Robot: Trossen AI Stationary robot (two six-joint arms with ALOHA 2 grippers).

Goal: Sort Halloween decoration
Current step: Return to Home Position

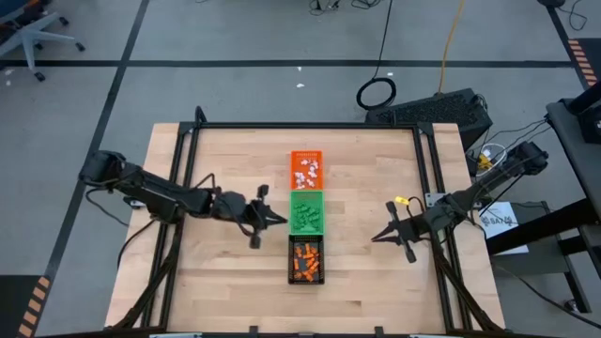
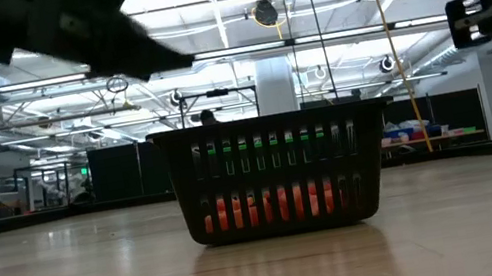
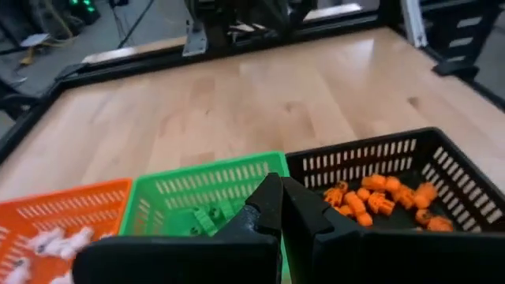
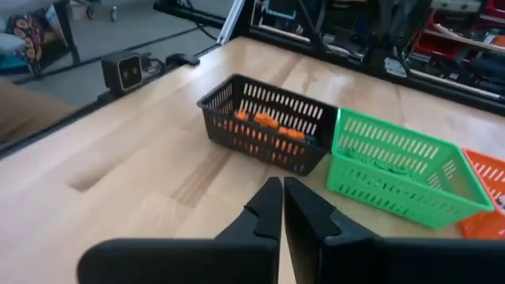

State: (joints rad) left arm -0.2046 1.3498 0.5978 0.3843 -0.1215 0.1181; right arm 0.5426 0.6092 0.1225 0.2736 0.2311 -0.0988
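Three small trays stand in a row at the table's middle. The orange tray (image 1: pixel 307 170) at the far end holds white decoration pieces (image 1: pixel 308 172). In the green tray (image 1: pixel 306 211) in the middle lie green pieces (image 3: pixel 207 218), and in the black tray (image 1: pixel 306 260) nearest the front lie orange pieces (image 3: pixel 371 201). My left gripper (image 1: pixel 282 221) hovers shut just left of the green tray, above the table. My right gripper (image 1: pixel 376 237) is shut and empty, right of the trays.
A black frame (image 1: pixel 310 126) rims the table's far edge and sides. Bare wood lies left and right of the tray row and in front of the black tray. A small black camera (image 4: pixel 124 69) stands at the table's near edge.
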